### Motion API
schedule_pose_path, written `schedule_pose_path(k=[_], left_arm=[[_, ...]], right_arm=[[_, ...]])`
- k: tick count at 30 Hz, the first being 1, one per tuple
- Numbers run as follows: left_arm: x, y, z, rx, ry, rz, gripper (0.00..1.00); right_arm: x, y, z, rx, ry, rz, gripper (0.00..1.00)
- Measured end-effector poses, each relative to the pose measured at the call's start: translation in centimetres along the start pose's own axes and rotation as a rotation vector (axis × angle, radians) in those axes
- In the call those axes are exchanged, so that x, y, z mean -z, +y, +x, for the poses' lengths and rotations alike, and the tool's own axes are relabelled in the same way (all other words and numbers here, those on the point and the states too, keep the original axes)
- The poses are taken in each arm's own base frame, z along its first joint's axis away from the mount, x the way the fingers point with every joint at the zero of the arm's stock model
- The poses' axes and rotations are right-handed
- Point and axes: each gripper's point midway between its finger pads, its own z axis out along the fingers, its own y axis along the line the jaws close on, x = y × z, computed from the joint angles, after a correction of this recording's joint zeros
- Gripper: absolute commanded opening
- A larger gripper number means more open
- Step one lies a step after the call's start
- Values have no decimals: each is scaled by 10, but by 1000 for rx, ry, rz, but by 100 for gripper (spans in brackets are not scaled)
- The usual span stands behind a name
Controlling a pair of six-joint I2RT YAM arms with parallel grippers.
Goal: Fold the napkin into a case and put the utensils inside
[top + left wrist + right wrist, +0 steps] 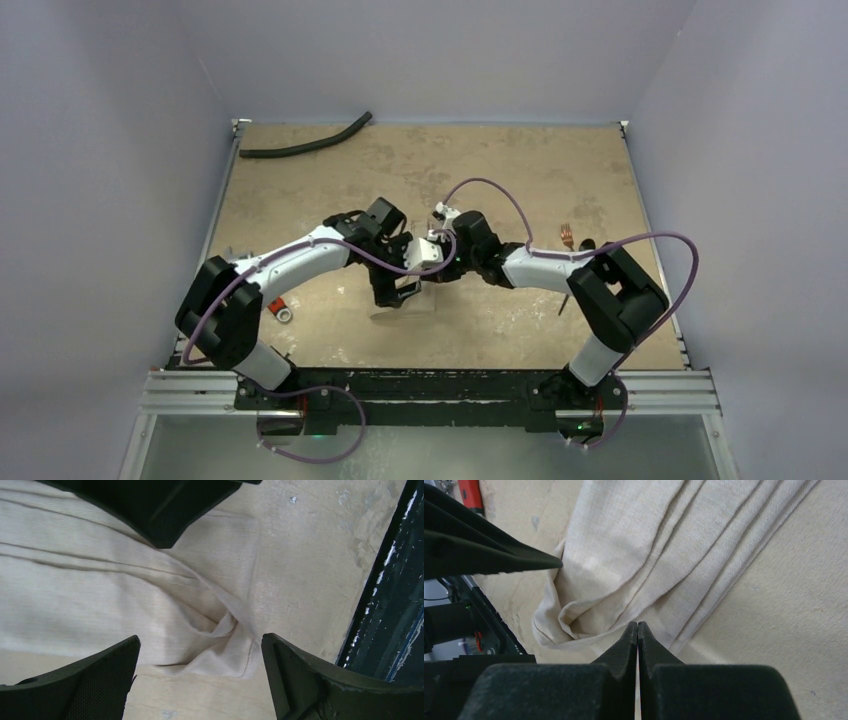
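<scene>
While left claw (200, 639) gapes over napkin (90, 600) corner, right claw (637, 626) closed at edge.

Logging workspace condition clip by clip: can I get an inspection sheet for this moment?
Surface: tan tabletop, scuffed and patchy.
Job's things: beige napkin lying in long folds, one corner bunched; copper fork by the right arm; spoon not clearly made out.
Clutter: black hose at the far left corner; small red-and-white item near the left arm.
Grippers: left gripper open over the bunched corner; right gripper shut at the napkin's edge.
Cables: purple cables looped along both arms.
Surroundings: plain pale walls.
</scene>
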Motion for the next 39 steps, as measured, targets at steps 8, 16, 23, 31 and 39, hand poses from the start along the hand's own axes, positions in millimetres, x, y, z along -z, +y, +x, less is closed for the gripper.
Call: schedule_pose_path(k=[8,16,23,31,39], left_arm=[[-23,-13,5,33,49,32,88],[-35,-21,4,59,34,49,75],[-45,-32,17,48,73,51,48],[-47,-25,22,43,91,2,2],[-47,-26,31,16,113,-12,1]], right_arm=[[-12,-12,17,-17,40,3,0],[-14,-18,27,-40,28,-6,0],[-17,-16,26,-66,11,-35,0],[-17,-16,26,-93,-4,-41,0],[-17,-16,26,-131,-11,-37,0]])
